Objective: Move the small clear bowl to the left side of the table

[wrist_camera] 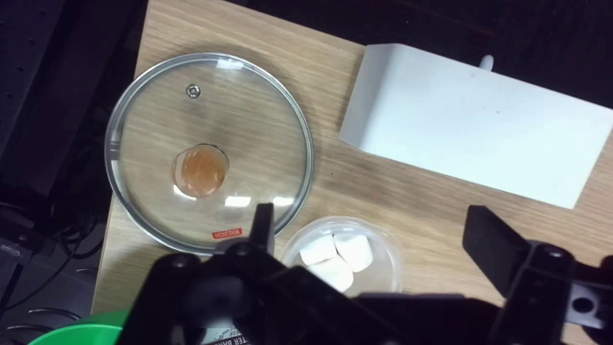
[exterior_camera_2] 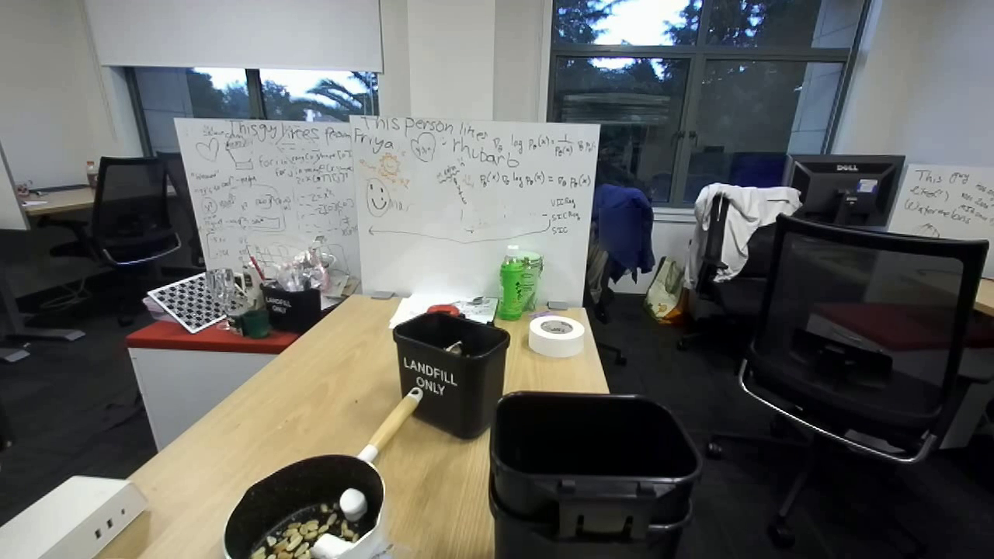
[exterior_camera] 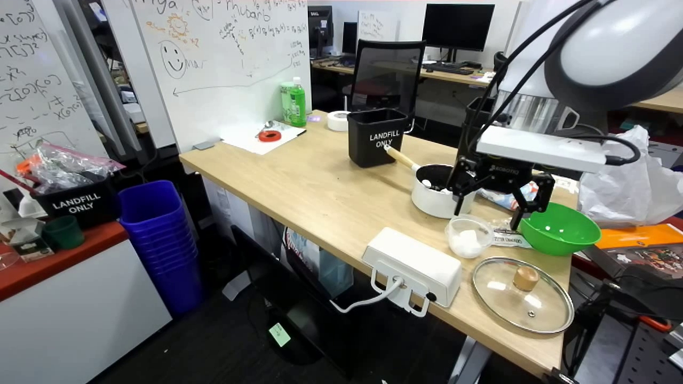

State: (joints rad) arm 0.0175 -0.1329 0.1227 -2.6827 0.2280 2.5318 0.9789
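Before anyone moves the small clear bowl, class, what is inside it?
The wrist view shows three white chunks in the small clear bowl. There, the pincer hides part of the bowl; anything beneath the chunks is covered.

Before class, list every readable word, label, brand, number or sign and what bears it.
"LANDFILL ONLY": black bin on the table; second bin on the cabinet.
"HONCOOK": glass lid.
"ROBOTIQ": gripper.
"DELL": monitor.
"This person likes": central whiteboard.
"rhubarb": same board.
"This guy likes": neighbouring whiteboard.
"Watermelons": far whiteboard.
"TER BA": packet, cut off.
Too small or blurred: bottle label, much other writing.
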